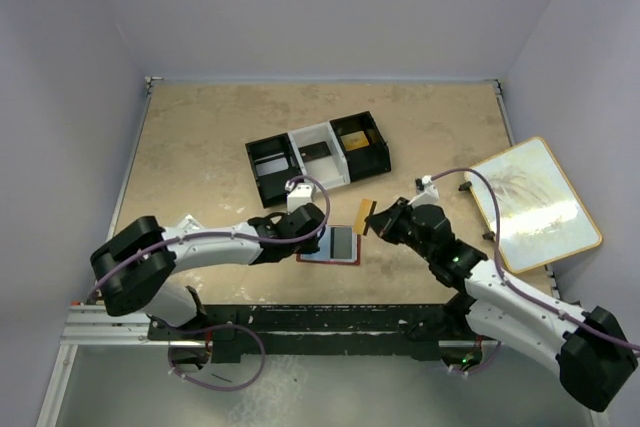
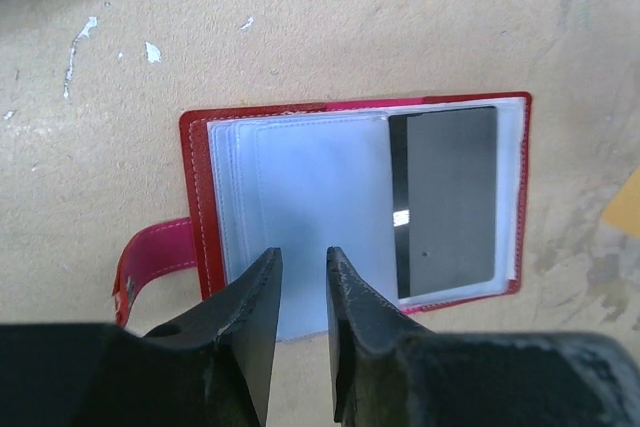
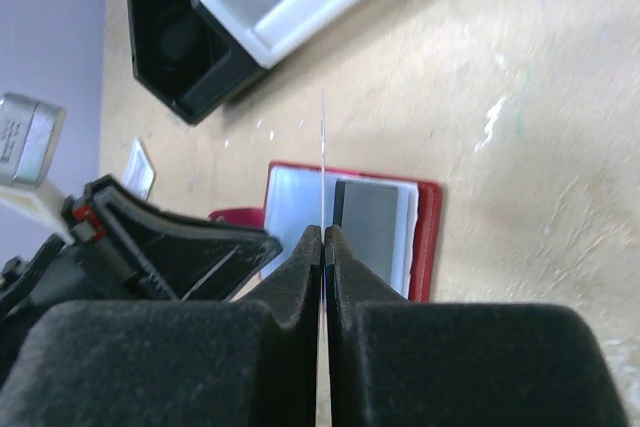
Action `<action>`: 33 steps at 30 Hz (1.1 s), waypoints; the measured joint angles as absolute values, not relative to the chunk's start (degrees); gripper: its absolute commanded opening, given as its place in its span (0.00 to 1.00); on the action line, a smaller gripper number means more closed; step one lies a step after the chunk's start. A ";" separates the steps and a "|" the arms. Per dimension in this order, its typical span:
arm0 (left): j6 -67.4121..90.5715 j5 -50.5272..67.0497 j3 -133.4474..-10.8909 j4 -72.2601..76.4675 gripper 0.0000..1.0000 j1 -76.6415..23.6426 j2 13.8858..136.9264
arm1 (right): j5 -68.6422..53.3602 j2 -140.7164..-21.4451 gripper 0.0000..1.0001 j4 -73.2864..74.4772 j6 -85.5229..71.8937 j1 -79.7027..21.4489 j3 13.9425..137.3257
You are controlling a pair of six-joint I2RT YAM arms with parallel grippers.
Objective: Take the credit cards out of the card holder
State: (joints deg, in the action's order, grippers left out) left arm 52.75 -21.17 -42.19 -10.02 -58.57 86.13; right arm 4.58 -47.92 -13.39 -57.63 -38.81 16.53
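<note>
"How far along was the job?"

"Part way. A yellow card [image 1: 366, 214] was out, pinched edge-on in the right gripper [image 3: 324, 247], whose jaws were closed tight on it, just right of the card holder [image 1: 330, 244]. A grey card [image 2: 445, 202] sat in the right-hand sleeve, not yet pulled."

"And the left gripper [image 2: 302, 259]?"

"Over the card holder's near edge, jaws a narrow gap apart, gripping nothing I could see. The card holder lay open on the table [image 1: 200, 147], between both arms."

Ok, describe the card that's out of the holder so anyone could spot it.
On the near side of the black-and-white tray lies the open red holder. Just off its far-right corner, the right hand pinches a card. It's tan and held up; the dark card sits in its sleeve.
</note>
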 measured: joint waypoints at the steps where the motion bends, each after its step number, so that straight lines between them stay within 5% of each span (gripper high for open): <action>1: 52.66 -21.15 -42.19 -10.44 0.28 -58.57 85.23 | 6.04 -47.27 0.00 -11.81 -56.27 -38.81 17.72; 14: 49.84 -27.97 -46.11 -23.33 0.71 -58.63 72.62 | 18.57 -56.84 0.00 -3.81 -38.83 -38.52 33.93; 25: 42.87 -35.77 -60.10 -42.98 0.81 -47.33 71.33 | 17.10 -66.76 0.00 -4.25 -28.77 -33.06 43.05; 33: 36.75 -37.32 -54.13 -44.10 0.82 -38.92 56.66 | 10.76 -77.03 0.00 -4.80 -23.57 -29.21 51.64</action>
